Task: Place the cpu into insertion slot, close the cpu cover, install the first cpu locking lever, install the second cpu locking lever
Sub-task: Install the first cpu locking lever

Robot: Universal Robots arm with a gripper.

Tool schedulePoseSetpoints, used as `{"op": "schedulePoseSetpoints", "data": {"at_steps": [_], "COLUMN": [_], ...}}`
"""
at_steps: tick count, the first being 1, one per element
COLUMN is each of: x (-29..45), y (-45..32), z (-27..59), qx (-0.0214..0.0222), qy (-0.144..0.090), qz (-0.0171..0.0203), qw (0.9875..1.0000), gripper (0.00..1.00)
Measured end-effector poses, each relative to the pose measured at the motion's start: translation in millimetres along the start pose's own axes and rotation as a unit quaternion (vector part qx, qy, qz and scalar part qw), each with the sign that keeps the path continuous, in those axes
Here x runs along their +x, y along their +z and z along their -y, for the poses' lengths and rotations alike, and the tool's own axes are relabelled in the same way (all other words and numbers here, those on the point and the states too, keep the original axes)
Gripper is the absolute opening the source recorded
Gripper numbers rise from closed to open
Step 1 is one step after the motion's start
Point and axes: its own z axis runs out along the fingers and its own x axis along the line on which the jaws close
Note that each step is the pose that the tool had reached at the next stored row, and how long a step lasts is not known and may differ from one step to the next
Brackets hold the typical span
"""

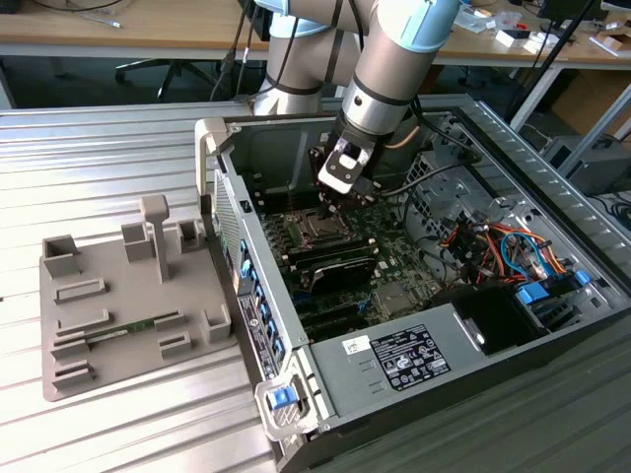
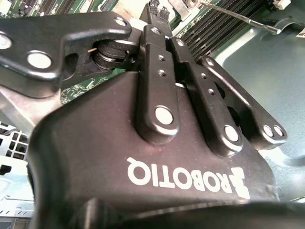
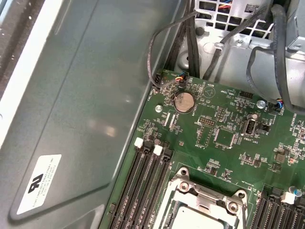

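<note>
Robot arm (image 1: 389, 69) of grey metal with pale blue caps reaches into an open dark metal computer case (image 1: 281, 148), its black gripper (image 1: 328, 202) poised just above the small square silver-rimmed insertion slot (image 1: 320, 229) in the green circuit board (image 1: 399, 271). In the second wrist view its fingers (image 2: 153, 38) are drawn together. In the first wrist view the flat silver-grey cpu (image 3: 195, 223) sits in the slot, the square silver cpu cover (image 3: 209, 193) lying flat around it, long black memory slots (image 3: 138, 191) just beside. A grey moulded tray (image 1: 69, 325) rests on the ribbed metal table (image 1: 99, 148) at the exterior view's left, near the case.
</note>
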Motion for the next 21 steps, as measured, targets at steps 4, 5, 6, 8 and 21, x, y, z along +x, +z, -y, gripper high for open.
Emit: {"op": "schedulePoseSetpoints", "data": {"at_steps": [4,5,6,8,21], "x": [0.0,0.0,0.0,0.0,0.0], "y": [0.0,0.0,0.0,0.0,0.0], "z": [0.0,0.0,0.0,0.0,0.0], "qx": [0.0002,0.0002,0.0002,0.0003,0.0007], "qy": [-0.003,-0.004,-0.005,-0.007,-0.016], "qz": [0.0003,0.0003,0.0004,0.0005,0.0012], "qw": [1.0,1.0,1.0,1.0,0.9999], "gripper": [0.1,0.1,0.1,0.1,0.1]}}
